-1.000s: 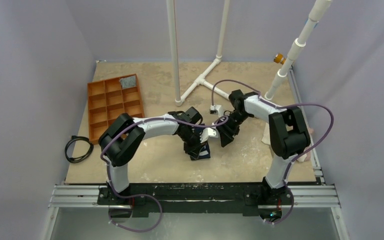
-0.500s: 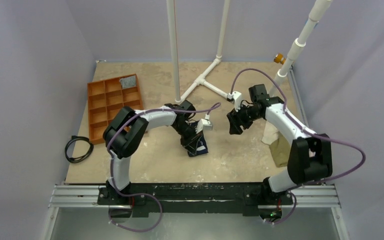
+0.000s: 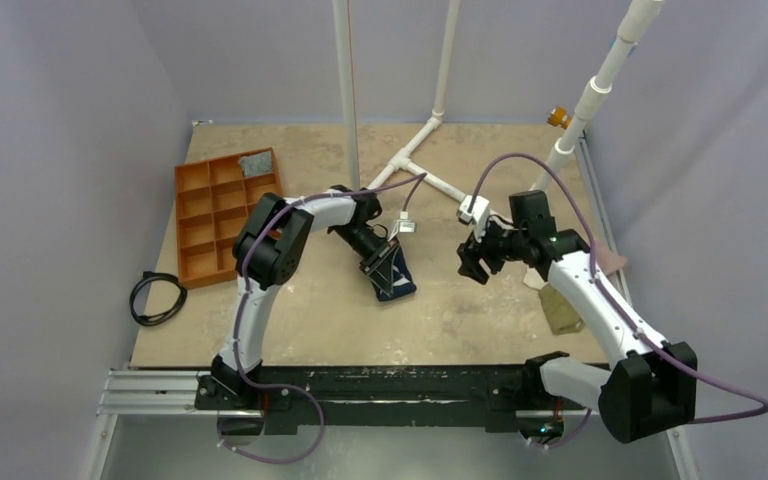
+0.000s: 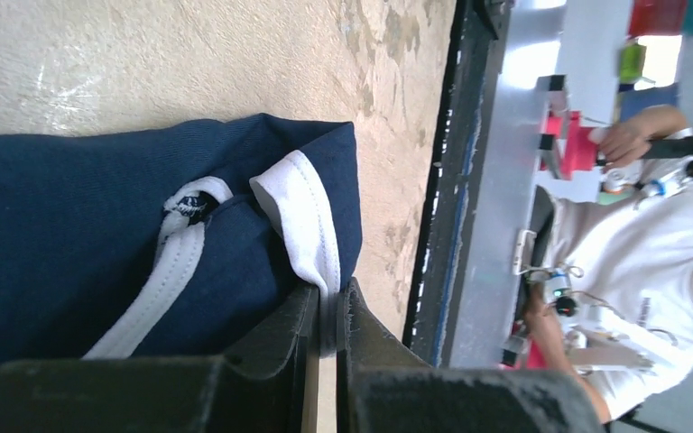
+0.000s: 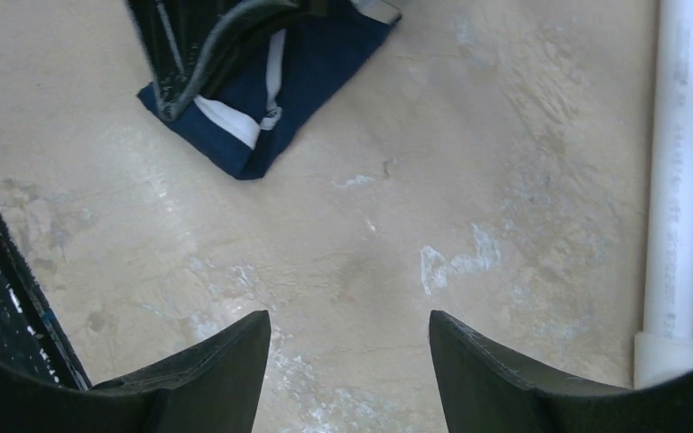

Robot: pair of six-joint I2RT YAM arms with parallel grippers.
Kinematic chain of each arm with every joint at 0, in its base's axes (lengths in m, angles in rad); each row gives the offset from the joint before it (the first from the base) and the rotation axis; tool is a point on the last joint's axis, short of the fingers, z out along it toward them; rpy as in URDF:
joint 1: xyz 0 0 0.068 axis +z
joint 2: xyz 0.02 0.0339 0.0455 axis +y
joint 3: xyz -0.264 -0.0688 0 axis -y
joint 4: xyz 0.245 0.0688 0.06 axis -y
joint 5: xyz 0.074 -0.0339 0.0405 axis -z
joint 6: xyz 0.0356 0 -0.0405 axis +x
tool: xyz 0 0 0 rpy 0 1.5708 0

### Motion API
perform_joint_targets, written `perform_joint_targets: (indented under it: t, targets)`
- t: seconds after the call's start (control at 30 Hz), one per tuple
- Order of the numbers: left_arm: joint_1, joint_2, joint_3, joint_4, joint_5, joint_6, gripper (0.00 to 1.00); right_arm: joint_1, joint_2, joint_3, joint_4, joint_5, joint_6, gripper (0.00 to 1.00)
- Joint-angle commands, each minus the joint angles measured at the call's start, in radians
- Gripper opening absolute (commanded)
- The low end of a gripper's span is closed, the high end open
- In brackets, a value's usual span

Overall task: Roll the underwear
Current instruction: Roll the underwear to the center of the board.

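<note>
**Grip on white trim, fold pinned in place**

Pressed together at the left gripper [image 4: 325, 317], pinching the white trim [image 4: 311, 225] of the underwear [image 4: 81, 234] right at a folded corner. Probably held that way to stop the layers from springing apart while the roll is worked. Seen from above as a compact navy packet on the table [image 3: 300, 330], near the middle and slightly left, with the left fingers gripping its near-left end. Looks more like a folded bundle than a tight, finished roll, so the task is judged to be under way but not done.

Spread apart and empty at the right gripper [image 5: 350, 352], hovering over bare table to the right, well apart from the cloth. Likely kept clear there to leave the left arm room.

Further out and untouched:
- orange tray [image 3: 192, 215] at the far left
- white pipe frame [image 3: 415, 160] toward the far side
- olive garment [image 3: 563, 308] at the right edge
</note>
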Motion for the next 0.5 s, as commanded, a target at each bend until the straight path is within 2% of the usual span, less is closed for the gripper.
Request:
perform_joint_targets:
  t: [0.0,0.27,0.47]
  targets:
    - [0.017,0.062,0.076,-0.150,0.129,0.042,0.00,0.143,-0.015,-0.028,0.077,0.051,-0.044,0.65]
    - [0.054,0.138,0.110,-0.263,0.238,0.075,0.00,0.407,0.086,-0.017,0.182,0.234,-0.060,0.65]
    - [0.067,0.155,0.104,-0.271,0.242,0.061,0.00,0.525,0.197,-0.004,0.231,0.282,-0.090,0.63]
